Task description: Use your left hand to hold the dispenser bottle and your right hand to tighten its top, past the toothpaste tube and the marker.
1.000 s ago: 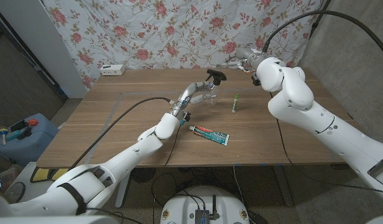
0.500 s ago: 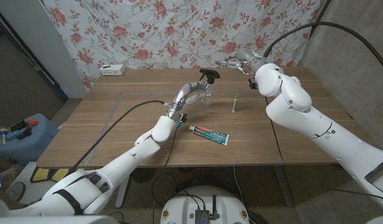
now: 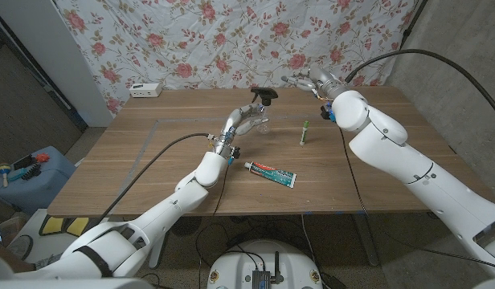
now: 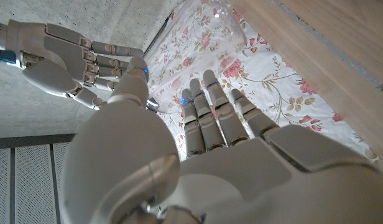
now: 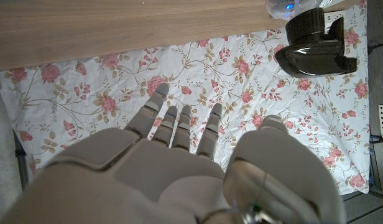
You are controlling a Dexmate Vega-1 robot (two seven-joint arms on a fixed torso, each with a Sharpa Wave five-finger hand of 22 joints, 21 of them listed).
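Note:
My left hand holds the clear dispenser bottle tilted above the far middle of the table, its black pump top pointing up and to the right. My right hand hovers to the right of the top, fingers apart and empty, a short gap from it. In the right wrist view the black top and a bit of the clear bottle lie beyond my spread fingers. The left wrist view has my right hand. A green marker and a toothpaste tube lie on the table.
A white power strip sits at the table's back left edge. A floral cloth hangs behind. Black cables trail over the table from both arms. A blue box stands on the floor to the left.
My left hand has carried the bottle a little to the left and farther back. My right hand has followed leftward toward the black top, fingers still apart.

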